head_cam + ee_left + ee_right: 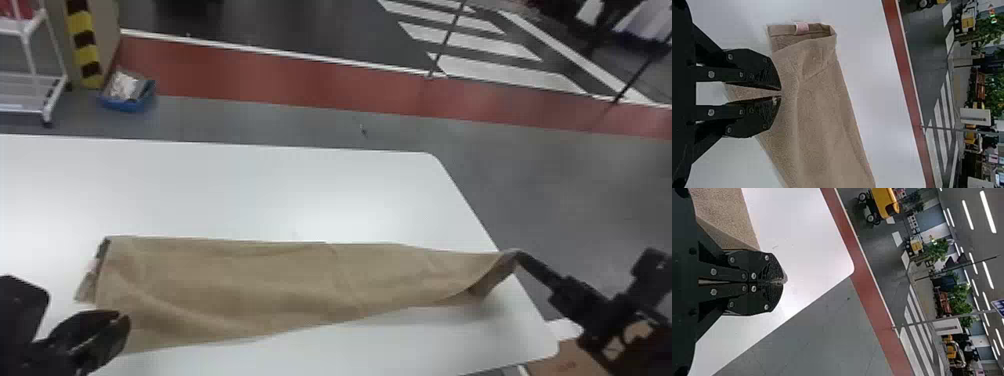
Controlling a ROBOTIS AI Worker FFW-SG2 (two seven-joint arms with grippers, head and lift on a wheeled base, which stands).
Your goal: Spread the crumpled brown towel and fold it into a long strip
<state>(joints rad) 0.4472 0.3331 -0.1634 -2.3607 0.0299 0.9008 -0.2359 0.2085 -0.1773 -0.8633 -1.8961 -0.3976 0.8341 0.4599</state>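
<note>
Left gripper (781, 93), 8 o'clock in the head view, tips slightly parted over towel's near edge. Towel (240, 285) lies centre to 8, long across table (200, 195), 3 o'clock end lifted. Right gripper (783, 281), at 3, pinches that end. Step looks like lengthwise folding, edges uneven. Next: likely grip near edge at 8, tension, fold toward 12.

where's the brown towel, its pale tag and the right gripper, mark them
brown towel (240, 285), head view, on its broad upper face
pale tag (801, 27), left wrist view, on its middle
right gripper (783, 281), right wrist view, where its fingers meet
</note>
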